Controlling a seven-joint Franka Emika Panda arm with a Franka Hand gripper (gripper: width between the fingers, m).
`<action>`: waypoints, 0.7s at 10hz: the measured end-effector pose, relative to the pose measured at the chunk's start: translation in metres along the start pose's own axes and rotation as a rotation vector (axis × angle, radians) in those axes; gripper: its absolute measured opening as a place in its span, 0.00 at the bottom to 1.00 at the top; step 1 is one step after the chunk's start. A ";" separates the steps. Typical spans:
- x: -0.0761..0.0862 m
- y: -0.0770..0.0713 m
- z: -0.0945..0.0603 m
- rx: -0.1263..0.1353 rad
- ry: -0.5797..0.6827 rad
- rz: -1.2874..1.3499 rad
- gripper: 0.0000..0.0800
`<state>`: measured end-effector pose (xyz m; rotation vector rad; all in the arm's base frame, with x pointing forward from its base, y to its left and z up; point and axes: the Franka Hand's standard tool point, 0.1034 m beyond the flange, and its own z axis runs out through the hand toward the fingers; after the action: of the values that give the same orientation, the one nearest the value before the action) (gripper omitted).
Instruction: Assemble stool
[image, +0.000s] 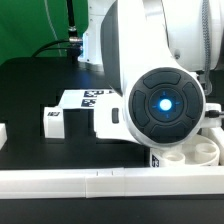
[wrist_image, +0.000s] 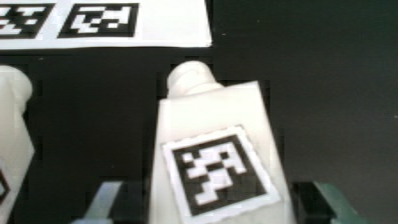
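Note:
A white stool leg (wrist_image: 217, 130) with a black-and-white tag lies on the black table, lengthwise between my fingers. My gripper (wrist_image: 222, 203) is closed on it. One finger (wrist_image: 111, 203) is against one side of the leg and the other finger (wrist_image: 331, 200) is against the other side. Another white part (wrist_image: 15, 130) lies beside this leg. In the exterior view the arm's body hides the gripper and this leg. The round seat (image: 195, 150) with its sockets peeks out at that view's lower right. A tagged leg (image: 55, 121) lies towards the exterior view's left.
The marker board (image: 90, 98) lies flat on the table behind the arm and shows beyond the leg's tip (wrist_image: 89, 20) in the wrist view. Long white border rails (image: 100, 182) run along the front edge. A green backdrop stands behind.

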<state>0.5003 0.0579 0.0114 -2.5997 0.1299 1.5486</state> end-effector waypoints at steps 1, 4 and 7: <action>-0.002 -0.003 -0.002 -0.004 0.005 -0.004 0.41; -0.030 -0.014 -0.033 0.006 0.040 -0.023 0.41; -0.032 -0.015 -0.038 0.006 0.058 -0.025 0.41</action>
<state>0.5201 0.0680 0.0583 -2.6320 0.1064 1.4630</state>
